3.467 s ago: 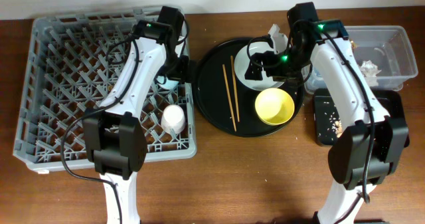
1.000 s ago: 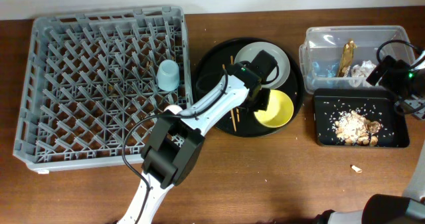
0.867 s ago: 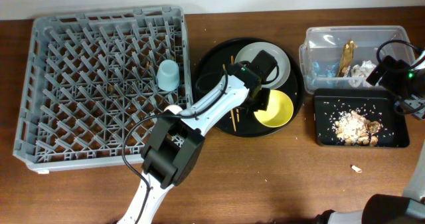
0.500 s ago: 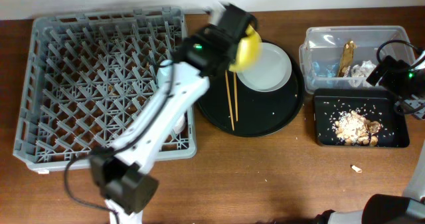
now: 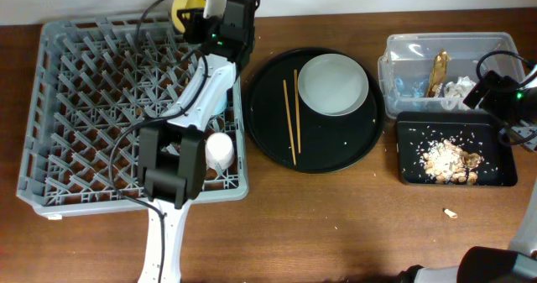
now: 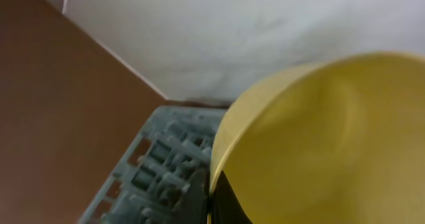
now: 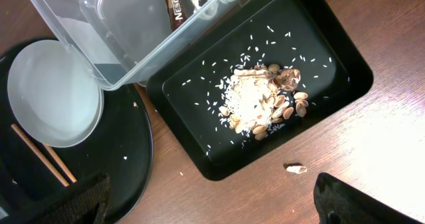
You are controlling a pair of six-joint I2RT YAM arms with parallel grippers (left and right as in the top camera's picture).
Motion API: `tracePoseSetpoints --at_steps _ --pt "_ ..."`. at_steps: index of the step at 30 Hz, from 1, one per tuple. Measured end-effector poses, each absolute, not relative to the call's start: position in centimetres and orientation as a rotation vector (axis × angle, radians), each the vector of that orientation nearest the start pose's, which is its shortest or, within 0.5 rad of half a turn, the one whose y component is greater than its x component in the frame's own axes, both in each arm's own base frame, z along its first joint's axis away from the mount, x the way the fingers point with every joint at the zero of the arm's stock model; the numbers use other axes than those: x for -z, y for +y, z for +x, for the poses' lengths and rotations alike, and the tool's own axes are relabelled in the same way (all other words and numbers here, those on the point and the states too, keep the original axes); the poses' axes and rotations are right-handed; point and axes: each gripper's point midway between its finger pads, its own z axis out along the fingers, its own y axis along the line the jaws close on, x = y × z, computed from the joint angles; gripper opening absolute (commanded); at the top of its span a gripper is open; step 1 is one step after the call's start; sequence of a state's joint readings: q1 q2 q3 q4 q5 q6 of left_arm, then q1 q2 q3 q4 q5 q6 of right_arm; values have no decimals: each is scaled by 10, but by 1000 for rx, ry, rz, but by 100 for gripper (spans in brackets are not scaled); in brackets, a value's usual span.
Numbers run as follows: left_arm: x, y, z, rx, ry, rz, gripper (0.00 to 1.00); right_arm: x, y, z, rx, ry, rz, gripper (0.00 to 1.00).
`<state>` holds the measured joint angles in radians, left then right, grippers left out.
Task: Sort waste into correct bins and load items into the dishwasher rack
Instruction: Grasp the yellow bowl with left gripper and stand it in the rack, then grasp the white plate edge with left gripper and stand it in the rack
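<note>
Up at the far edge of the rack, the left tool clamps the yellow bowl, mostly hidden behind the arm overhead. The right tool, fingers wide and cut off by the frame, hangs beside the black tray.

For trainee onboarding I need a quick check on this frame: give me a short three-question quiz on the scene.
1. True or false: the left pincer holds the yellow bowl at the far edge of the dishwasher rack.
2. What lies beside the plate on the round black tray? A) a spoon B) chopsticks C) a fork
3. Name the bin that holds the food scraps.
Key: 1 true; 2 B; 3 the shallow black tray.
</note>
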<state>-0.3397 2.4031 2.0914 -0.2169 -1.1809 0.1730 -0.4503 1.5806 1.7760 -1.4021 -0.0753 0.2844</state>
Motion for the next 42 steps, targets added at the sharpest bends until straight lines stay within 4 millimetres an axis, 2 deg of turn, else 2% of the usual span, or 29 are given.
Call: tracePoseSetpoints --at_steps 3,8,11,13,14,15,16,17,19,22,25,26,29,31,34,36,38,40,42 --pt "-181 -37 592 -1239 1958 -171 0 -255 -136 311 -62 2593 977 99" --pt "-180 -32 576 -1308 1966 -198 1 -255 -136 311 -62 2594 978 98" --pt "-181 -47 573 -1305 1953 -179 1 -255 -136 311 -62 2594 979 98" --pt "-179 -73 571 -1272 1959 -120 1 -255 -136 311 -62 2594 978 98" --pt "-177 -77 571 -1261 1971 -99 1 -255 -136 311 -62 2594 979 99" --pt "-174 -80 571 -1248 1982 -85 8 -255 -136 311 -62 2594 978 98" --pt "-171 -81 573 -1223 1998 -71 24 -255 -136 311 -62 2594 977 98" --pt "-169 -82 574 -1212 2005 -66 34 -255 -136 311 -62 2594 977 99" --pt "-159 -95 576 -1152 2048 -5 47 -255 -136 310 -62 2594 978 98" --pt "-155 -113 572 -1131 2066 63 51 -255 -136 311 -62 2594 977 98" --pt "-152 -152 564 -1081 2062 147 55 -255 -136 311 -62 2594 978 98" --pt "-149 -168 561 -1039 2070 185 55 -255 -136 311 -62 2594 978 98" --pt "-138 -199 557 -927 2104 272 57 -255 -136 311 -62 2594 978 98" --pt "-135 -210 556 -860 2146 329 57 -255 -136 310 -62 2594 978 98" --pt "-141 -243 551 -542 2270 390 56 -255 -136 311 -62 2594 977 98" --pt "-139 -269 534 -260 2383 398 55 -255 -136 310 -62 2595 977 99" --pt "-124 -287 505 -17 2548 312 51 -255 -136 311 -62 2594 978 98" --pt "-116 -292 496 66 2606 207 50 -255 -136 310 -62 2594 978 98" --pt "-97 -294 485 131 2675 42 49 -255 -136 311 -62 2594 978 98"
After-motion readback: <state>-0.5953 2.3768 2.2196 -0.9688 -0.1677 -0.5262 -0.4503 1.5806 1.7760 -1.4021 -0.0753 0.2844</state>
